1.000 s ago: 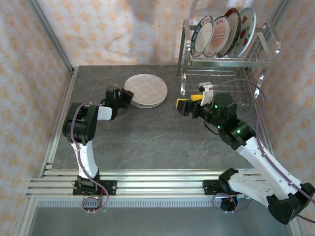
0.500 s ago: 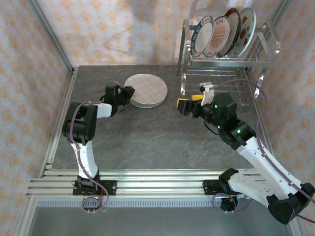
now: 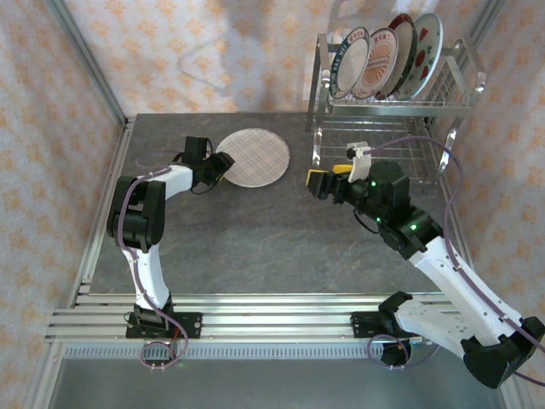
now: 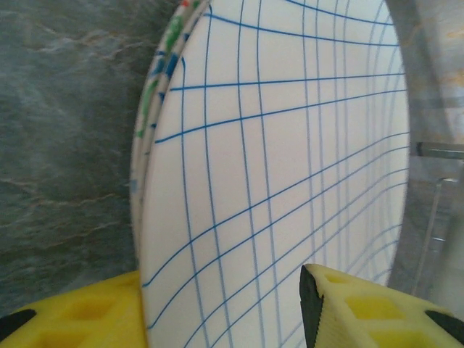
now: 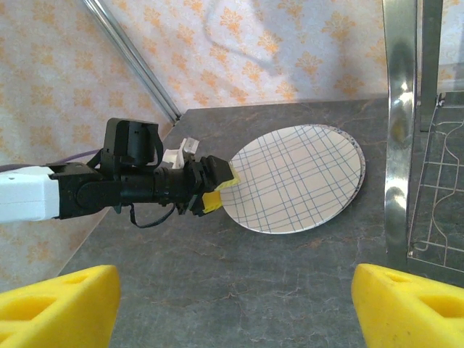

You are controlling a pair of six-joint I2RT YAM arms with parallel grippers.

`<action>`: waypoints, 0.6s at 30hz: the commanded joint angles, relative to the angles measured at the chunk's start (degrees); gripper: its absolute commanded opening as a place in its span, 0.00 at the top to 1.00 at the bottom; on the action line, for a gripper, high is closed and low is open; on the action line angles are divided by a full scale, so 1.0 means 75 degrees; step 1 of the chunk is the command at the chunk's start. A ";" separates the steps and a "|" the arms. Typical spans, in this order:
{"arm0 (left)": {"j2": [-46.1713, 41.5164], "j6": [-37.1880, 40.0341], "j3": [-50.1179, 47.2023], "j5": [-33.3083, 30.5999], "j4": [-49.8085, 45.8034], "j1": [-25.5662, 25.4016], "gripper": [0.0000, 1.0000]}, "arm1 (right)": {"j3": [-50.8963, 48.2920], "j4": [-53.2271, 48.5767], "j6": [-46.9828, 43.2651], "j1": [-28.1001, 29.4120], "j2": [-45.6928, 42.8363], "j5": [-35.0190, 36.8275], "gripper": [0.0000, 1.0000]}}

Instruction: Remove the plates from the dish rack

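Two plates [image 3: 253, 157] stacked on table, L gripper [image 3: 223, 164] part open around top one's rim; R gripper [image 3: 336, 164] spread, 4 left in rack [image 3: 400, 104].

Top cam: high, behind arm bases, looks down over whole dark grey stone-look surface [image 3: 255, 230]. Left wrist cam: v. close, past own yellow foam fingers [image 4: 362, 312] onto round white blue-grid ceramic plate [image 4: 290, 159]. Right wrist cam: farther back, higher up, facing left across surface; shares that plate [image 5: 297, 187] w/ both others.
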 commanded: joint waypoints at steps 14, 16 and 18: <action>-0.0317 0.1244 0.1375 -0.1130 -0.2890 -0.0085 0.45 | 0.0748 -0.0800 -0.0136 0.0051 -0.0122 0.1222 0.18; -0.0487 0.1320 0.1513 -0.1382 -0.3256 -0.0161 0.41 | 0.1122 -0.1117 -0.0330 0.0051 -0.0087 0.1807 0.18; -0.0819 0.1366 0.1581 -0.1488 -0.3443 -0.0234 0.39 | 0.1546 -0.1428 -0.0586 0.0055 -0.0009 0.2456 0.18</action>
